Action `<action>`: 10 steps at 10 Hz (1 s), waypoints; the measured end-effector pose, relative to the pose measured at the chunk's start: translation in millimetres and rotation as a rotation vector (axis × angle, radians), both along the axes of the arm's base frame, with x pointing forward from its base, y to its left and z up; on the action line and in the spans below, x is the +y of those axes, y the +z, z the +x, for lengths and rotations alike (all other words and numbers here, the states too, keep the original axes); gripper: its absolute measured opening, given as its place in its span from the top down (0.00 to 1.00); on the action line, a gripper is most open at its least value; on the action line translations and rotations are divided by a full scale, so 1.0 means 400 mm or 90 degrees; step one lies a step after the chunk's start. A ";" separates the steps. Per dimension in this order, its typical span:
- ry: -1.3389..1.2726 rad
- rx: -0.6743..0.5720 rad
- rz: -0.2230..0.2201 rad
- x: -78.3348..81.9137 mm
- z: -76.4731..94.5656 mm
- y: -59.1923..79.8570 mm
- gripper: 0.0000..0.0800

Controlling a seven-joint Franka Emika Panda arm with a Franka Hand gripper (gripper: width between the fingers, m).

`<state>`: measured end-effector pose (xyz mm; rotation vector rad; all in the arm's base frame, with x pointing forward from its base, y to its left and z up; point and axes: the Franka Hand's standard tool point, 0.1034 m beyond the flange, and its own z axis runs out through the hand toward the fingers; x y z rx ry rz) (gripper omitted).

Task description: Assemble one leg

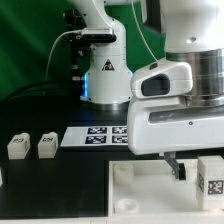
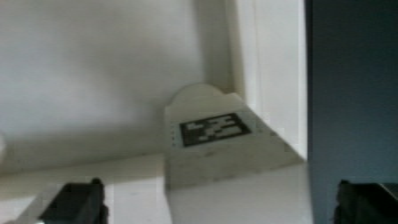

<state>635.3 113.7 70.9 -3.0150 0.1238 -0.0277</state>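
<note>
Gripper (image 2: 210, 198) jaws spread wide above one leg (image 2: 226, 150) standing upright — two more legs (image 1: 16, 146) (image 1: 47, 145) lie on their sides near the desk's edge.

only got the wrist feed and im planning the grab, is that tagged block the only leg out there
observer: no, two spare legs lie side by side on the dark table at the exterior view's left, well away from the gripper.
operator: whats the white stuff around my block
observer: probably the large white tray piece, which lies flat below the gripper; the leg nearest the open fingers is at its end on the exterior view's right.
operator: anything between that and the spares
observer: the marker board lies flat just to the exterior view's right of the spare legs, behind the tray piece.
</note>
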 end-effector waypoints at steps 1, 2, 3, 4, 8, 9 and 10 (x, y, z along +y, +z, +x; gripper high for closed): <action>-0.037 0.005 0.002 0.004 -0.001 0.000 0.22; -0.056 0.008 0.003 0.004 -0.001 0.000 0.22; -0.109 0.015 0.006 0.006 -0.001 0.000 0.44; -0.164 0.022 0.010 0.008 -0.001 0.000 0.44; -0.533 0.088 0.014 -0.005 0.003 0.002 0.63; -0.695 0.123 0.028 -0.008 0.002 0.002 0.63; -0.802 0.152 0.040 -0.004 -0.002 0.001 0.63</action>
